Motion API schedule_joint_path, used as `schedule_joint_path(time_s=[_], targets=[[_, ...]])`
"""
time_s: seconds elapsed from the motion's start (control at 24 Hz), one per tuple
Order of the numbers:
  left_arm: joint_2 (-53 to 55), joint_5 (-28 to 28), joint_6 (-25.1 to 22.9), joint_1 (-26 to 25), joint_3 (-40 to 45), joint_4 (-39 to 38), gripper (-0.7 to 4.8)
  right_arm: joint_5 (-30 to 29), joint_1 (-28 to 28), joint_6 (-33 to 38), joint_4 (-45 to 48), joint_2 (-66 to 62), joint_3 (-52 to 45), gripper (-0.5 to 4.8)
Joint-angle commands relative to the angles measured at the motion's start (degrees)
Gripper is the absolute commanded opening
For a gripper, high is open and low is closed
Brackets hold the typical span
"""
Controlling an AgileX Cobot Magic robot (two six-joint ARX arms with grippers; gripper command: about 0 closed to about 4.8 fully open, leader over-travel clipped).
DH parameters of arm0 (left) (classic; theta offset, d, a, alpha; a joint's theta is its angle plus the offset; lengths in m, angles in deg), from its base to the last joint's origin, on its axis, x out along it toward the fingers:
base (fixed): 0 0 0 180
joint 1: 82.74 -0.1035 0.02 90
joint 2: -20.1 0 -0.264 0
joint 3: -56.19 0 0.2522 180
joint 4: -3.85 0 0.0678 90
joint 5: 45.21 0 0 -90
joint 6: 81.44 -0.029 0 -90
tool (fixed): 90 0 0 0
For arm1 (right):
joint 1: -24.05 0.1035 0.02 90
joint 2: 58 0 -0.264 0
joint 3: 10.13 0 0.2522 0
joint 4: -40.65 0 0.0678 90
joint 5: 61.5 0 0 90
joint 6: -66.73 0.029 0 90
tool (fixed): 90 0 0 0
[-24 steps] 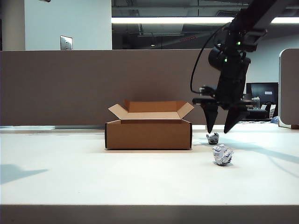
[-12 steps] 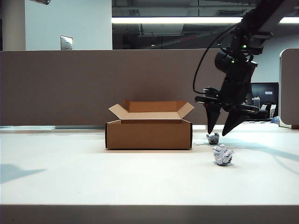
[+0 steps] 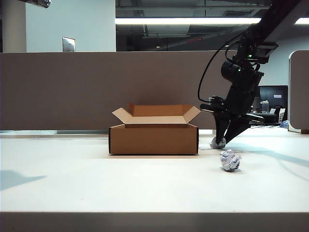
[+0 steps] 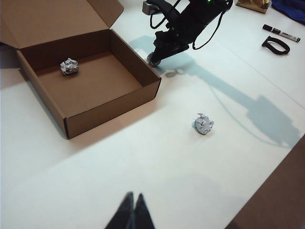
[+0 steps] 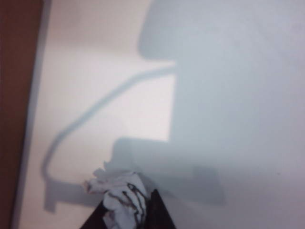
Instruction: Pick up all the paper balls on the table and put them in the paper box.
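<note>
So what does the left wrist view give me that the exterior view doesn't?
Only the left wrist view shows a paper ball inside the paper box, the left gripper shut, and a marker. Only the exterior view shows the grey partition. Both show the right gripper closing on a ball beside the box, and a loose ball on the table.

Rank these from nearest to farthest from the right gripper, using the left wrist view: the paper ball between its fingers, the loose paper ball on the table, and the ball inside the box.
Measured from the right gripper:
1. Paper ball between its fingers, at the paper box's corner.
2. Loose paper ball on the table, out on the open white surface.
3. Ball inside the box, near its back wall; almost level with the second.
</note>
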Motion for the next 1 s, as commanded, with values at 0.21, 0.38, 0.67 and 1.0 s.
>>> schedule_joint_path(time_s=[0.21, 0.38, 0.67, 1.0], targets=[[-0.1, 0.0, -0.2, 0.0, -0.1, -0.1, -0.01, 0.6, 0.0, -2.0, 0.3, 2.3, 0.3, 0.61], [-0.1, 0.0, -0.2, 0.0, -0.1, 0.0, -0.01, -2.0, 0.8, -3.1, 2.4, 8.0, 0.3, 0.62], [-0.1, 0.1, 0.0, 0.0, -0.1, -0.2, -0.01, -9.6, 9.1, -3.1, 5.7, 12.9, 0.3, 0.62], [-0.1, 0.0, -0.2, 0.0, -0.1, -0.9, -0.01, -5.7, 13.3, -4.1, 4.4, 12.1, 0.3, 2.75]])
